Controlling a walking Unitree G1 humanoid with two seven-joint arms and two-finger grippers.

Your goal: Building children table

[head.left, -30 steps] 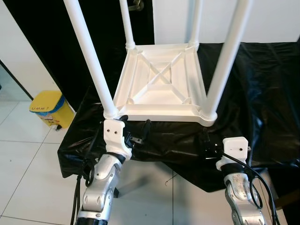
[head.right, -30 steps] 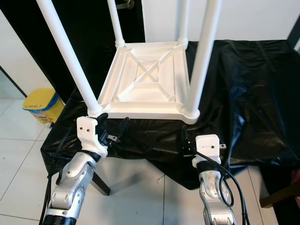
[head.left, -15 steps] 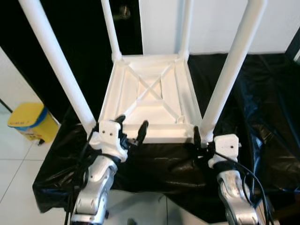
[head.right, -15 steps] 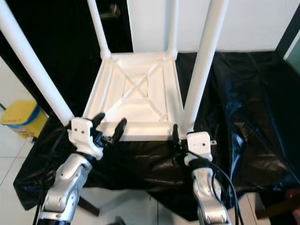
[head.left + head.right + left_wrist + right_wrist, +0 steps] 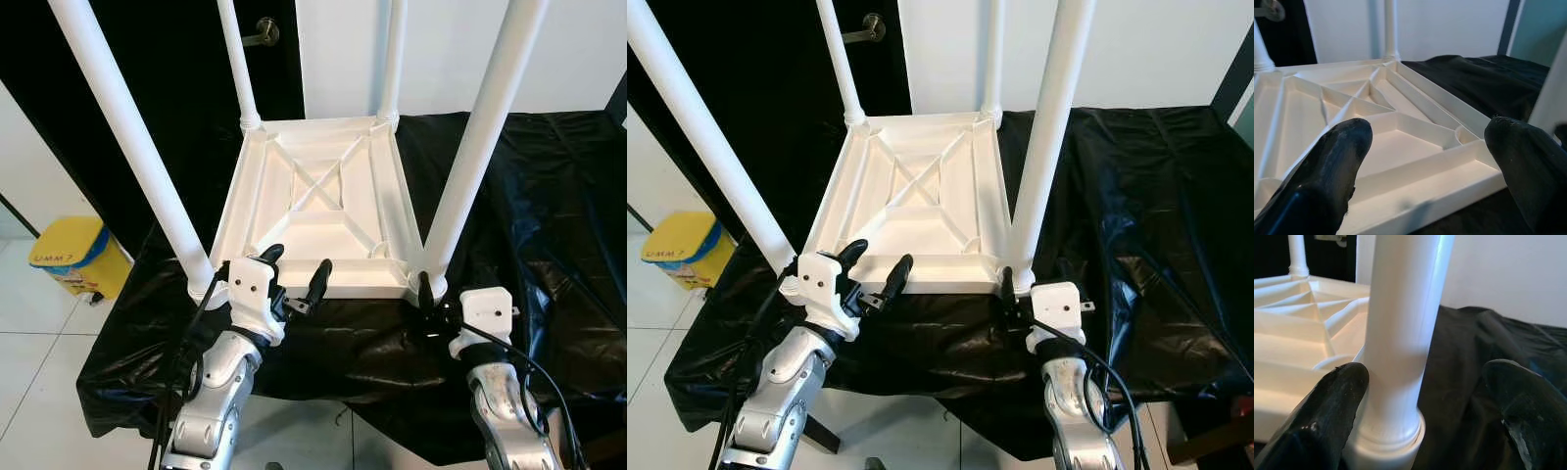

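Observation:
The white children's table (image 5: 323, 196) lies upside down on a black-covered surface, with its legs pointing up. My left gripper (image 5: 299, 261) is open at the table's near rim, its fingers spread over the ribbed underside (image 5: 1400, 147) and holding nothing. My right gripper (image 5: 436, 290) is open at the foot of the near right leg (image 5: 470, 166). In the right wrist view that leg (image 5: 1400, 333) stands between the two black fingers (image 5: 1337, 396), close to one of them; contact cannot be told. The near left leg (image 5: 137, 157) rises beside my left wrist.
Black sheeting (image 5: 549, 196) drapes the support and hangs over its near edge. A yellow bin (image 5: 78, 257) stands on the white tiled floor at the left. A dark door with a handle (image 5: 263, 34) and a white wall are behind the table.
Both grippers have moved level to the table's near rim, the right one to the near right leg's base. The camera view has also shifted.

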